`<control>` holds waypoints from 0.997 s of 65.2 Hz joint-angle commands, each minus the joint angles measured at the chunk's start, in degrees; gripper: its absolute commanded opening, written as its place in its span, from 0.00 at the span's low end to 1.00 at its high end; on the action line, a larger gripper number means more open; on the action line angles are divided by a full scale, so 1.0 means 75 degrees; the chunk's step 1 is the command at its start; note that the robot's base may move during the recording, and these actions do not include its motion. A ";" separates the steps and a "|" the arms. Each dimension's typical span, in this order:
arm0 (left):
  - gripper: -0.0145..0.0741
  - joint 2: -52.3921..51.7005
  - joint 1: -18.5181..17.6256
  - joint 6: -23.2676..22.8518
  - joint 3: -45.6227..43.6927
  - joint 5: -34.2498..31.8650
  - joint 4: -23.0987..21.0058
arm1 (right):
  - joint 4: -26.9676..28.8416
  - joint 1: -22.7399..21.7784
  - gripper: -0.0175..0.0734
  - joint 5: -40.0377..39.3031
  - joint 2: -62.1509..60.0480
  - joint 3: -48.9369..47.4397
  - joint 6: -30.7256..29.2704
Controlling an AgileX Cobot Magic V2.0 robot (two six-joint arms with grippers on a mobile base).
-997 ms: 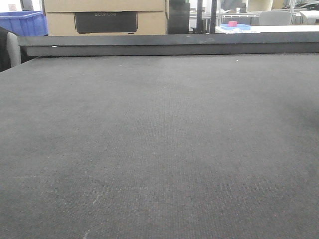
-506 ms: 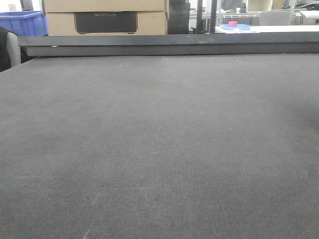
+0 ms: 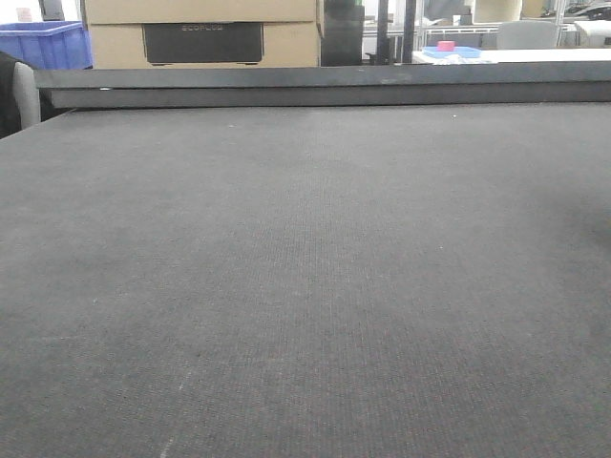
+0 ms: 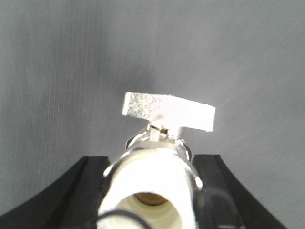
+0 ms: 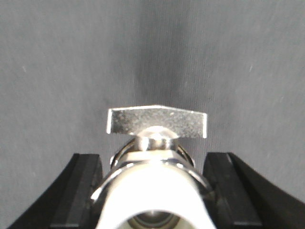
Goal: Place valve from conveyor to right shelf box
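Over the grey conveyor (image 3: 305, 267), the left gripper (image 4: 150, 164) is clenching a silver valve (image 4: 153, 143) and the right gripper (image 5: 151, 160) is clenching a second valve (image 5: 155, 143), so pickup appears done, while the right shelf box is out of view and delivery is not yet made.

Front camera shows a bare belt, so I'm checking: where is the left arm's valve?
Left wrist view: the valve sits between the left gripper's black fingers, with the grey conveyor behind it.

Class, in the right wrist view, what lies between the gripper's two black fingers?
The right wrist view shows a silver valve filling the gap between the fingers of the right gripper.
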 commanded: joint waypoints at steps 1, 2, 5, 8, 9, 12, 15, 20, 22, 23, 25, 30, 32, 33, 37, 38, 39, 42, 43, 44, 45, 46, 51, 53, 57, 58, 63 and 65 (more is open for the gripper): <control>0.04 -0.0760 0.0011 0.0584 0.0090 -0.0719 -0.1208 | 0.0063 -0.0028 0.01 -0.0903 -0.0487 0.0230 -0.0024; 0.04 -0.0865 0.0011 0.0704 0.0163 -0.0824 -0.1382 | 0.0061 -0.0028 0.01 -0.1019 -0.0556 0.0309 -0.0024; 0.04 -0.1224 0.0011 0.0904 0.0325 -0.1191 -0.1844 | 0.0080 -0.0028 0.01 -0.1355 -0.0788 0.0570 -0.0024; 0.04 -0.1515 0.0011 0.1069 0.0540 -0.1471 -0.2239 | 0.0095 -0.0028 0.01 -0.1681 -0.1043 0.0867 -0.0024; 0.04 -0.1564 0.0011 0.1097 0.0574 -0.1568 -0.2280 | 0.0095 -0.0028 0.01 -0.1791 -0.1131 0.0972 -0.0024; 0.04 -0.1907 0.0011 0.1110 0.0774 -0.1817 -0.2425 | 0.0107 -0.0028 0.01 -0.2103 -0.1407 0.1302 -0.0024; 0.04 -0.2186 0.0011 0.1110 0.1008 -0.2076 -0.2440 | 0.0107 -0.0028 0.01 -0.2420 -0.1695 0.1644 -0.0024; 0.04 -0.2657 0.0011 0.1110 0.1343 -0.2385 -0.2440 | 0.0107 -0.0028 0.01 -0.2987 -0.2244 0.2291 -0.0037; 0.04 -0.2900 0.0011 0.1110 0.1521 -0.2554 -0.2440 | 0.0107 -0.0028 0.01 -0.3202 -0.2446 0.2533 -0.0037; 0.04 -0.3048 0.0011 0.1110 0.1632 -0.2624 -0.2440 | 0.0107 -0.0028 0.01 -0.3351 -0.2591 0.2709 -0.0037; 0.04 -0.3257 0.0011 0.1110 0.1782 -0.2803 -0.2440 | 0.0107 -0.0028 0.01 -0.3520 -0.2788 0.2990 -0.0037; 0.04 -0.3801 0.0011 0.1110 0.2215 -0.3144 -0.2440 | 0.0107 -0.0028 0.01 -0.3794 -0.3295 0.3467 -0.0037; 0.04 -0.4015 0.0011 0.1110 0.2369 -0.3284 -0.2440 | 0.0107 -0.0028 0.01 -0.3872 -0.3456 0.3675 -0.0037; 0.04 -0.4117 0.0011 0.1110 0.2407 -0.3311 -0.2440 | 0.0107 -0.0028 0.01 -0.3927 -0.3607 0.3749 -0.0037; 0.04 -0.4517 0.0011 0.1110 0.2753 -0.3539 -0.2423 | 0.0107 -0.0028 0.01 -0.3988 -0.3967 0.3994 -0.0037; 0.04 -0.4660 0.0011 0.1110 0.2830 -0.3579 -0.2423 | 0.0107 -0.0028 0.01 -0.4001 -0.4124 0.4043 -0.0037; 0.04 -0.4752 0.0011 0.1110 0.2901 -0.3612 -0.2409 | 0.0107 -0.0028 0.01 -0.4001 -0.4227 0.4087 -0.0037; 0.04 -0.4970 0.0011 0.1110 0.3094 -0.3629 -0.2410 | 0.0107 -0.0028 0.01 -0.4001 -0.4522 0.4195 -0.0037; 0.04 -0.5094 0.0011 0.1110 0.3151 -0.3629 -0.2410 | 0.0107 -0.0028 0.01 -0.4001 -0.4618 0.4226 -0.0037; 0.04 -0.5175 0.0011 0.1110 0.3206 -0.3629 -0.2410 | 0.0107 -0.0028 0.01 -0.4018 -0.4713 0.4261 -0.0037; 0.04 -0.5252 0.0011 0.1110 0.3257 -0.3629 -0.2410 | 0.0107 -0.0028 0.01 -0.4018 -0.4847 0.4276 -0.0037; 0.04 -0.5324 0.0011 0.1110 0.3331 -0.3629 -0.2410 | 0.0107 -0.0028 0.01 -0.4036 -0.4933 0.4293 -0.0037; 0.04 -0.5648 0.0011 0.1110 0.3498 -0.3616 -0.2410 | 0.0107 -0.0028 0.01 -0.4038 -0.5293 0.4348 -0.0037; 0.04 -0.5783 0.0011 0.1110 0.3538 -0.3598 -0.2410 | 0.0107 -0.0028 0.01 -0.4038 -0.5432 0.4348 -0.0037; 0.04 -0.5949 0.0011 0.1110 0.3541 -0.3580 -0.2410 | 0.0107 -0.0028 0.01 -0.4052 -0.5604 0.4348 -0.0037; 0.04 -0.5998 0.0011 0.1110 0.3541 -0.3580 -0.2410 | 0.0107 -0.0028 0.01 -0.4052 -0.5634 0.4348 -0.0037; 0.04 -0.6094 0.0011 0.1110 0.3541 -0.3580 -0.2410 | 0.0107 -0.0028 0.01 -0.4069 -0.5731 0.4348 -0.0037; 0.04 -0.6087 0.0011 0.1110 0.3541 -0.3538 -0.2410 | 0.0107 -0.0028 0.01 -0.4069 -0.5754 0.4348 -0.0037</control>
